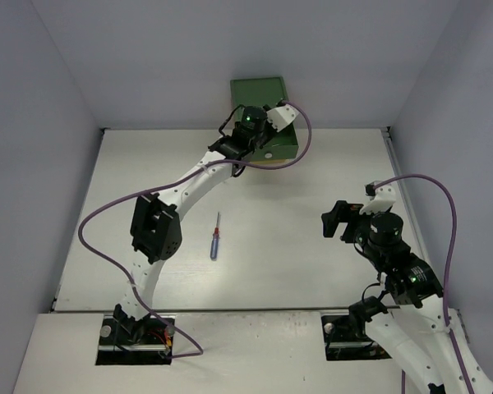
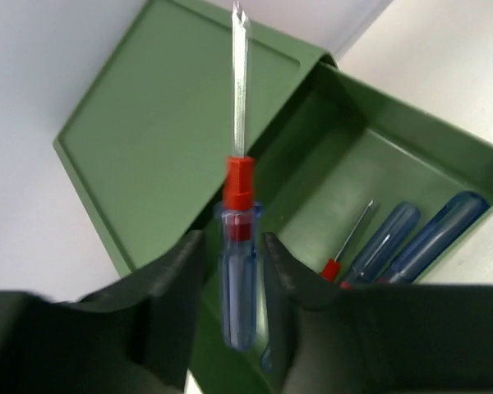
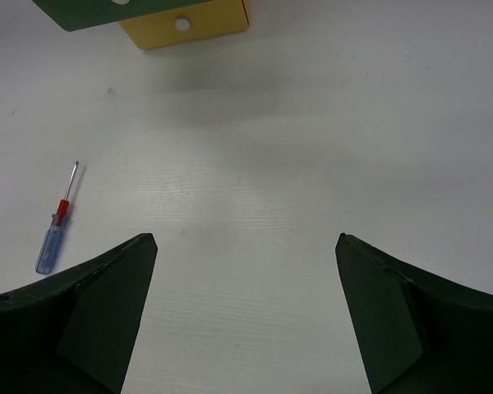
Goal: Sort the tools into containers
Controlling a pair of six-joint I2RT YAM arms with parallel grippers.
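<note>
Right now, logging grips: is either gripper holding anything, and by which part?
Left gripper: the screwdriver sits between its fingers by the blue handle, but whether it is gripped cannot be told. Right gripper: open, empty.

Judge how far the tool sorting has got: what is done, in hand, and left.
Done: blue-handled screwdrivers lie in the open green drawer. In hand: another screwdriver stands loosely between the left gripper's fingers over that drawer. Left: one small screwdriver lies on the table, and the right gripper hangs open and empty off to its right.
</note>
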